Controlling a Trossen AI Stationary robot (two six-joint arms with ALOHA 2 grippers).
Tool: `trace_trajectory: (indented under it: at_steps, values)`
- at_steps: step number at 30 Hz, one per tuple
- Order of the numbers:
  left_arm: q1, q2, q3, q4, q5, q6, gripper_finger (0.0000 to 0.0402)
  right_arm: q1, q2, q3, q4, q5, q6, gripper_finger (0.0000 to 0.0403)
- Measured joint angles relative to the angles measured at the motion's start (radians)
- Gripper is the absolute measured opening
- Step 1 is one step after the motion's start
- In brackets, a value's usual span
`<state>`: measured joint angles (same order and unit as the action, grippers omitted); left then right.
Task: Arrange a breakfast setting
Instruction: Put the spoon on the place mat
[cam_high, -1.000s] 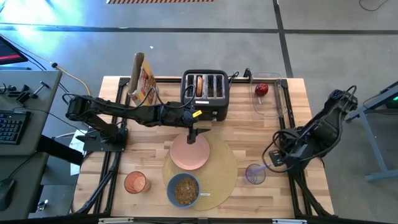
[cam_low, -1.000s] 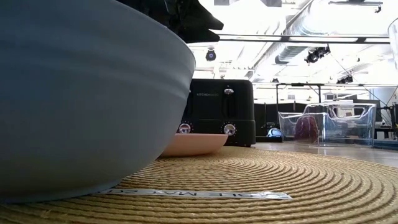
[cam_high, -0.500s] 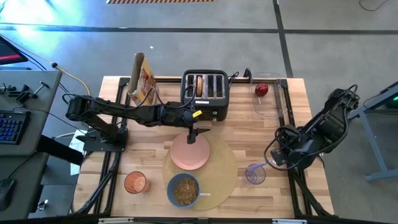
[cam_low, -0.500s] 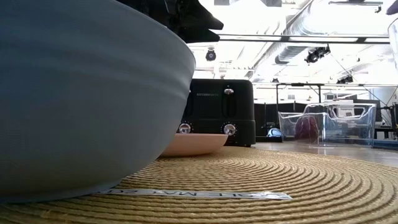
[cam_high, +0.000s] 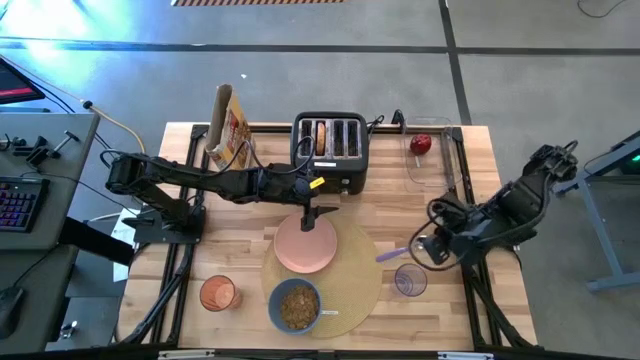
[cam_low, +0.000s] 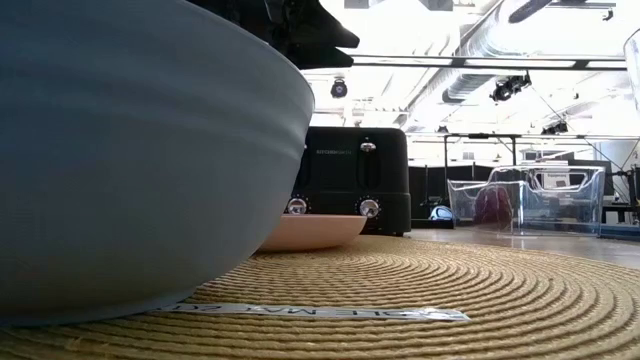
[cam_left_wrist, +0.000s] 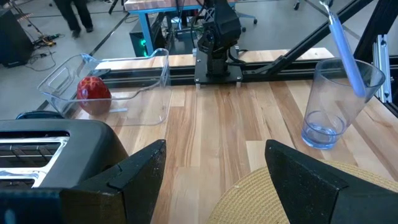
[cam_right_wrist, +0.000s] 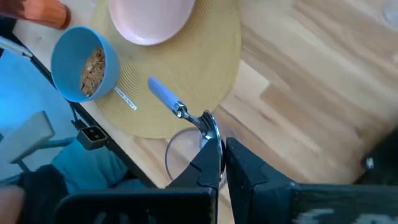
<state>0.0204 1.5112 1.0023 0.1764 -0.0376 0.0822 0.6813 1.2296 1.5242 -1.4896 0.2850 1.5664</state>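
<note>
Two tools: right (cam_right_wrist: 214, 144) clamped on spoon (cam_right_wrist: 180, 109) above glass (cam_high: 409, 281); left (cam_left_wrist: 214, 165) apart over plate (cam_high: 305, 245).

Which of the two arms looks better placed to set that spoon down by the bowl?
The right one. Its gripper already holds the spoon above the glass, next to the placemat. The left gripper hovers open over the plate.

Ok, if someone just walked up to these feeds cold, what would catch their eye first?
Probably the right gripper, shut on a small spoon with a purplish handle, held over the clear glass just off the placemat's right edge. Next, the left gripper, open, poised at the pink plate's far rim in front of the black toaster. The blue bowl holds cereal at the mat's near edge.
</note>
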Motion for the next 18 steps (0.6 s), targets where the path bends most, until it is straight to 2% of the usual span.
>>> trace_trajectory:
  at_steps: [7,18]
  values:
    - [0.0,0.0,0.0,0.0,0.0,0.0,0.0264,-0.131,0.03,0.0,0.114,-0.044,-0.285,0.0]
    - [0.0,0.0,0.0,0.001,0.0,0.0,0.0264,-0.374,0.071,0.0,0.205,-0.241,-0.684,0.0]
